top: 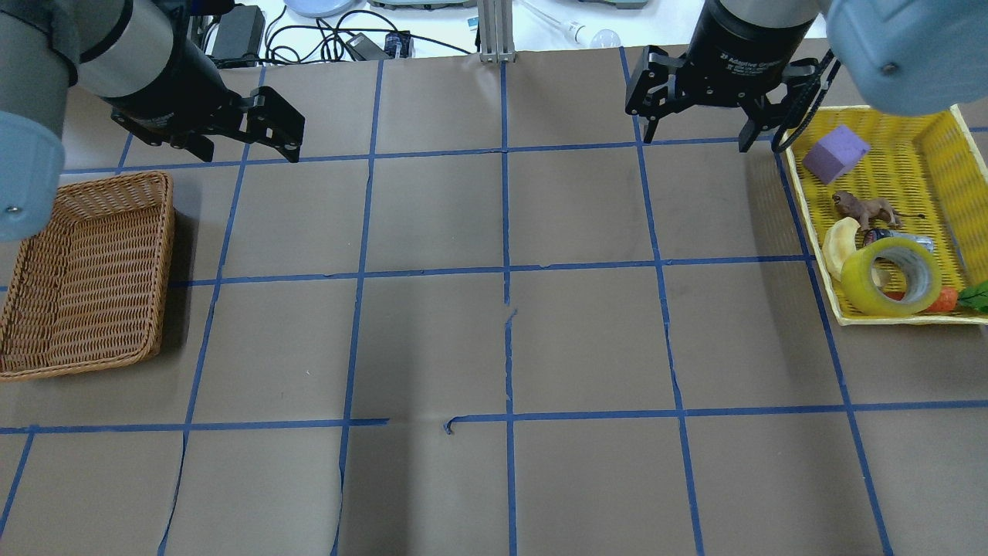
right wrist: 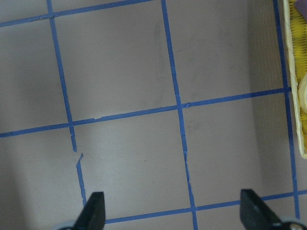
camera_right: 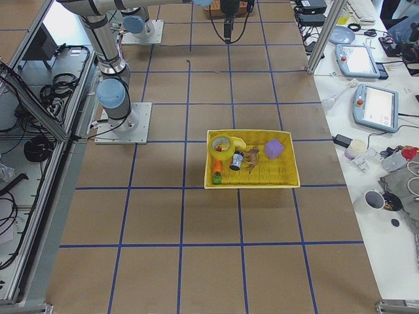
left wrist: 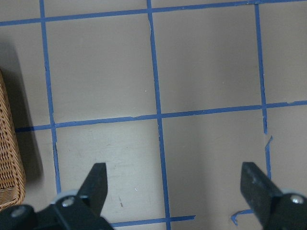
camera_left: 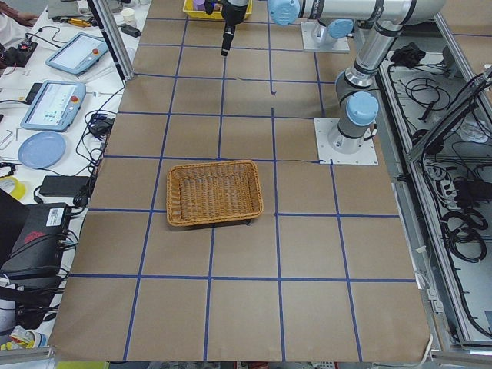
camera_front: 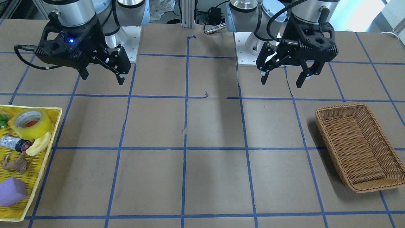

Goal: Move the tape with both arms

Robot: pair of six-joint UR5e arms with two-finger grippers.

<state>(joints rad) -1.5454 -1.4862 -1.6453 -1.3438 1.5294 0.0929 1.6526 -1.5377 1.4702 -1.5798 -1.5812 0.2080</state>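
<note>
The tape (camera_front: 31,123) is a wide yellow roll lying in the yellow tray (camera_front: 47,164), leaning against a banana (camera_front: 39,143). It also shows in the overhead view (top: 891,276) and the exterior right view (camera_right: 222,147). My right gripper (camera_front: 102,79) (top: 695,139) (right wrist: 172,201) is open and empty, hanging above the table beside the tray's robot-side end, well short of the tape. My left gripper (camera_front: 281,82) (top: 247,143) (left wrist: 173,177) is open and empty above the table near the wicker basket (top: 85,278).
The tray (top: 803,224) also holds a purple block (top: 834,152), a toy animal (top: 864,208), a small can (camera_front: 14,143) and a carrot (top: 943,300). The wicker basket (camera_front: 357,148) holds nothing. Brown paper with blue tape grid lines covers the table between them.
</note>
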